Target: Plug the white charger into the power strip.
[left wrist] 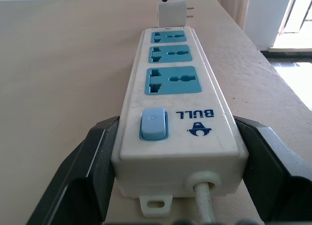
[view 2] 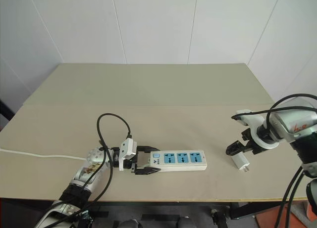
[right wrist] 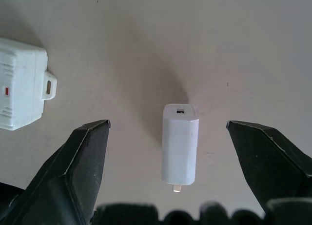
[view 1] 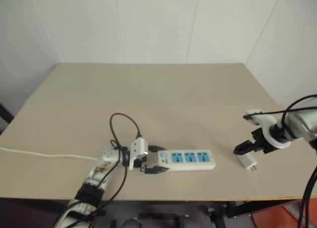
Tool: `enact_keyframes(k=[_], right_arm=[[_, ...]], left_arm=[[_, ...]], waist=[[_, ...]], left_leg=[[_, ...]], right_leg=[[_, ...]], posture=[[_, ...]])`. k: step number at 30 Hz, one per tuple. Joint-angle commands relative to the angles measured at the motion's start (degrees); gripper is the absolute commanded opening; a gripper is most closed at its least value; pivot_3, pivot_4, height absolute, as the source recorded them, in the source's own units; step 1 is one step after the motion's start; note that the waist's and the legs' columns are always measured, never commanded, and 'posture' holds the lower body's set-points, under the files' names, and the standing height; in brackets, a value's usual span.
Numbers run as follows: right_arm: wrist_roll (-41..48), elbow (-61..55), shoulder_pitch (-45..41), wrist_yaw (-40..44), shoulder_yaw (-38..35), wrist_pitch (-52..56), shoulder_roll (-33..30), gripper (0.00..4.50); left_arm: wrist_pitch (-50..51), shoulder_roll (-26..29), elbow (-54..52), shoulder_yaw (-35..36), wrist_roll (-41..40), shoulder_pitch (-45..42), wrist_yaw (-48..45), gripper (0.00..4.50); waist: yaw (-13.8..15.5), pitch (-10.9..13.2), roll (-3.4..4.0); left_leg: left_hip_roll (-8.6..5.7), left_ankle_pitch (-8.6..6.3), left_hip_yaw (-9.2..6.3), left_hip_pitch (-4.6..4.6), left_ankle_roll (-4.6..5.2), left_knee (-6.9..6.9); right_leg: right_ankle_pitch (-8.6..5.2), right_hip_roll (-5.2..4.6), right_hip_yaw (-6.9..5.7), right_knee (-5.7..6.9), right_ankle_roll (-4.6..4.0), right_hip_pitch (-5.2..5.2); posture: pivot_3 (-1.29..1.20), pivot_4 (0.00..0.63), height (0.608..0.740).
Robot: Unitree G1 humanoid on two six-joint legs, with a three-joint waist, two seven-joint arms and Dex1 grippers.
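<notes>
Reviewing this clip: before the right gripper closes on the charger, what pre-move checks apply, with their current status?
1. Left gripper clamps the power strip at its switch end: ok.
2. Right gripper open: ok.
3. White charger lies between the right fingers, untouched: ok.
4. Charger lies flat on the table, apart from the strip: ok.
5. Three sockets unoccupied: ok.
6. Prongs undamaged: cannot tell.

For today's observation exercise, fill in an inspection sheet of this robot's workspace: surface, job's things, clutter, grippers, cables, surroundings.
Surface: beige table, flat.
Job's things: power strip lying flat, sockets up; white charger lying on its side, right of the strip, apart from it.
Clutter: nothing seen.
Grippers: left gripper shut on the strip's switch end; right gripper open, fingers astride the charger, not touching.
Cables: strip's white cord running left.
Surroundings: white walls.
</notes>
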Motion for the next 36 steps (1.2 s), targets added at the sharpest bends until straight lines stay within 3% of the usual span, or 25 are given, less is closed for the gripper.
enact_keyframes(k=[1, 16, 19, 27, 36], right_arm=[[-1.69, 0.73, 0.85, 0.00, -1.46, -0.92, 0.20, 4.50], [-5.43, 5.35, 3.37, -0.76, -4.45, -3.13, 3.75, 4.50], [-5.81, 5.82, 3.66, -1.19, -4.97, -2.71, 4.20, 3.90], [-6.20, 5.44, 4.51, -0.36, -4.27, -3.01, 3.99, 1.21], [-5.63, -3.34, 1.63, 2.44, -6.08, -4.71, -0.32, 1.13]], left_arm=[[0.80, -0.02, -3.72, -0.25, -1.87, 0.33, 0.02, 3.27], [2.41, 1.66, -4.77, 0.00, -0.92, 0.44, 0.79, 3.27], [2.13, 1.44, -4.70, 0.06, -1.26, 0.29, 0.92, 3.27], [1.34, 2.04, -3.88, -0.08, -1.37, 0.19, -0.50, 3.27], [1.11, 1.49, -2.76, -0.34, -1.33, -1.48, -1.14, 3.27]], waist=[[0.06, 0.00, 0.00], [-0.11, 0.00, 0.01], [-0.12, 0.00, 0.01], [-0.13, 0.00, 0.01], [-0.12, 0.03, 0.07]], left_leg=[[0.00, 0.00, -0.01, 0.00, 0.00, 0.00], [0.00, 0.00, 0.00, 0.01, 0.00, 0.01], [0.00, 0.00, 0.00, 0.02, 0.00, 0.01], [0.00, 0.00, 0.00, 0.02, 0.00, 0.01], [0.00, 0.00, 0.00, 0.01, 0.00, 0.01]], right_leg=[[0.00, 0.00, -0.01, 0.00, 0.00, 0.01], [0.02, 0.01, 0.00, 0.00, -0.01, 0.01], [0.02, 0.01, 0.00, 0.02, -0.01, 0.01], [0.02, 0.01, 0.00, 0.01, -0.01, 0.01], [0.02, 0.01, 0.00, 0.01, -0.01, 0.01]], posture=[[0.00, 0.150, 0.740], [0.00, 0.150, 0.740], [0.00, 0.150, 0.740], [0.00, 0.150, 0.740], [0.00, 0.150, 0.740]])
